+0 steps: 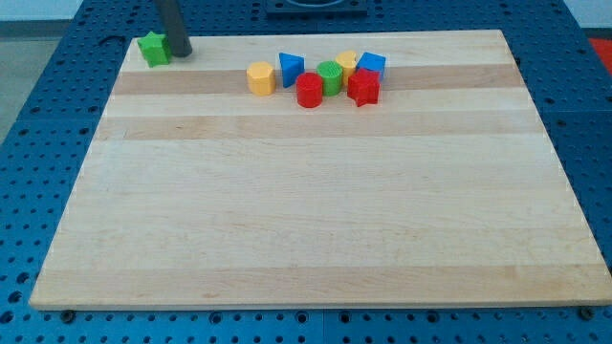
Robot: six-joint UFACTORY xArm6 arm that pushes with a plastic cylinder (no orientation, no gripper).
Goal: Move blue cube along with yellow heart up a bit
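The blue cube (372, 65) sits near the view's top, right of centre, on the wooden board (316, 220). The yellow heart (347, 62) lies just left of it, partly hidden behind the green cylinder (330, 75). A red star (363, 87) touches the blue cube's front. My tip (181, 53) rests at the view's top left, just right of the green star (153, 48), far to the left of the blue cube and yellow heart.
A red cylinder (309, 90) sits in front of the green cylinder. A blue triangle (291, 69) and a yellow hexagon (260, 78) lie left of the cluster. Blue perforated table surrounds the board.
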